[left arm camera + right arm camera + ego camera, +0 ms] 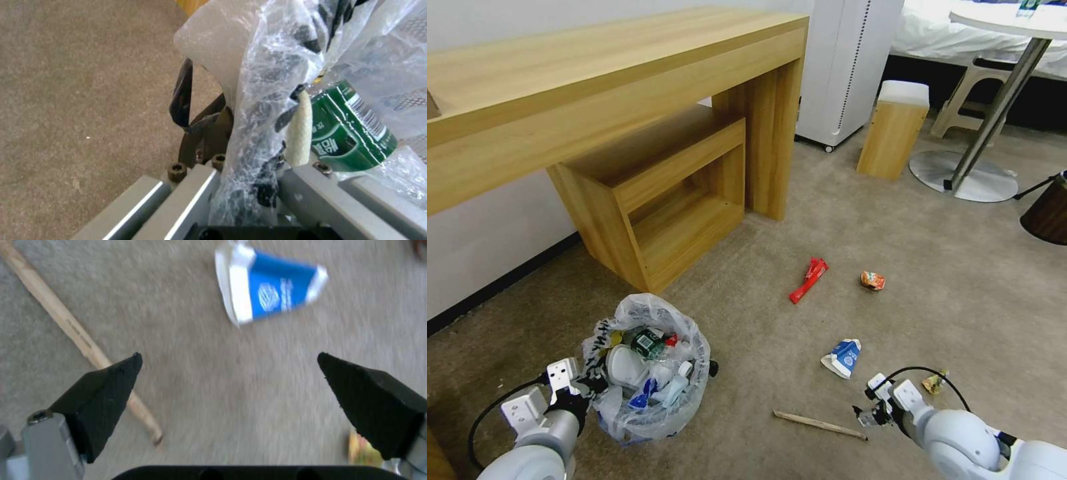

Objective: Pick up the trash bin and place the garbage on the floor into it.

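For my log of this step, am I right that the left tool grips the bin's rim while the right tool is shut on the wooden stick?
Not quite. The left tool does grip the rim of the trash bin, but the right tool is open and empty, hanging above the carpet between the wooden stick and the blue-white carton, as the right wrist view shows.

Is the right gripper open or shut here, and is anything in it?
Open and empty. The right gripper has its black fingers spread wide over bare carpet, with the wooden stick and blue-white carton lying beyond them.
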Tool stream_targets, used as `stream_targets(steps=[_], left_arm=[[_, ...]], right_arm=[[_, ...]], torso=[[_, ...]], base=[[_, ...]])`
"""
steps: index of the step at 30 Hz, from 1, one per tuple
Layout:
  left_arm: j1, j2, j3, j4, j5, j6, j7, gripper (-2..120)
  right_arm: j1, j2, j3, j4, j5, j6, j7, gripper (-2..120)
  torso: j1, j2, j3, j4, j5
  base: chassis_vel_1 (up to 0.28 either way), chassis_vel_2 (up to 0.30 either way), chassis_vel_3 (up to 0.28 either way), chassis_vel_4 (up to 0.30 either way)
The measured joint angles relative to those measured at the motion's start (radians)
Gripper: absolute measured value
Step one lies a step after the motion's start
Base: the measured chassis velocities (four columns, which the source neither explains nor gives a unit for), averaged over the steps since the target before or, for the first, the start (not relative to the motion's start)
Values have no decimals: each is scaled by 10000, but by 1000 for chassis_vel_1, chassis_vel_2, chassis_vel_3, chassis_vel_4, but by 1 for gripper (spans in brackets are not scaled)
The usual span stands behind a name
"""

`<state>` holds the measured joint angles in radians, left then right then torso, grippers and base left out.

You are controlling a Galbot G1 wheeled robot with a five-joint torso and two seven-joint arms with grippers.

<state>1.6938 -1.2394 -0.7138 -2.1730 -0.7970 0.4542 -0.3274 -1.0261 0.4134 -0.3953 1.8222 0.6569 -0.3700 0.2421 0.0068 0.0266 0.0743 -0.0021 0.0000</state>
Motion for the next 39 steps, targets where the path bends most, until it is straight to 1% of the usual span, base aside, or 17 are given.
stream_targets(steps=[1, 2, 4, 5, 6, 8, 9, 12, 14, 16, 24, 28, 39], left_arm=[[-22, -35, -7, 9, 3, 6, -1, 0], [-22, -35, -7, 9, 3, 6, -1, 0], [-44, -91, -5, 13, 10, 20, -5, 0], [-57, -147, 10, 15, 31, 34, -11, 0], [-57, -147, 10, 15, 31, 34, -11, 0], [-47, -236, 26, 18, 80, 42, -23, 0], [-47, -236, 26, 18, 80, 42, -23, 0], [7, -259, -4, 19, 103, 43, -24, 0], [20, -258, -18, 19, 114, 43, -24, 0], [38, -273, -29, 19, 124, 41, -25, 0], [38, -293, -33, 24, 129, 2, -25, 0], [37, -291, -35, 39, 129, -6, -25, 0], [42, -292, -42, 111, 120, -104, -13, 0]], right_arm=[[369, 78, -457, -338, -444, 523, -366, 100], [369, 78, -457, -338, -444, 523, -366, 100], [770, 232, -966, -660, -782, 918, -627, 100], [1061, 391, -1396, -880, -918, 1201, -754, 100], [1061, 391, -1396, -880, -918, 1201, -754, 100], [1438, 645, -1961, -1257, -1138, 1626, -982, 100], [1438, 645, -1961, -1257, -1138, 1626, -982, 100], [1921, 927, -2572, -1661, -1302, 2112, -1300, 100], [2022, 988, -2733, -1669, -1240, 2126, -1280, 100], [2180, 1097, -3113, -1591, -981, 1785, -959, 100], [2149, 1382, -3415, -1935, -821, 1458, -699, 100], [2208, 1476, -3499, -2096, -843, 1472, -692, 100], [2919, 2305, -4238, -2751, -776, 1523, -587, 97]], torso=[[0, 0, 0, 0, 0], [0, 0, 0, 0, 0], [0, 0, 0, 0, 1], [0, 0, 0, 0, 0], [0, 0, 0, 0, 0], [0, 0, 0, 0, 0], [0, 0, 0, 0, 0], [0, 0, 0, 0, 0], [0, 0, -1, 1, -2], [-1, 0, -1, 0, -3], [0, 0, -1, -1, -1], [0, 0, -1, -2, -1], [0, 0, -1, 0, -1]], base=[[0, 0, 0, 0], [0, 0, 0, 0], [0, 0, 0, 0], [0, 0, 0, 0], [0, 0, 0, 0], [0, 0, 0, 0], [0, 0, 0, 0], [0, 0, 0, 0], [0, 0, 0, 0], [0, 0, 0, 0], [0, 0, 0, 0], [0, 0, 0, 0], [0, 0, 0, 0]])
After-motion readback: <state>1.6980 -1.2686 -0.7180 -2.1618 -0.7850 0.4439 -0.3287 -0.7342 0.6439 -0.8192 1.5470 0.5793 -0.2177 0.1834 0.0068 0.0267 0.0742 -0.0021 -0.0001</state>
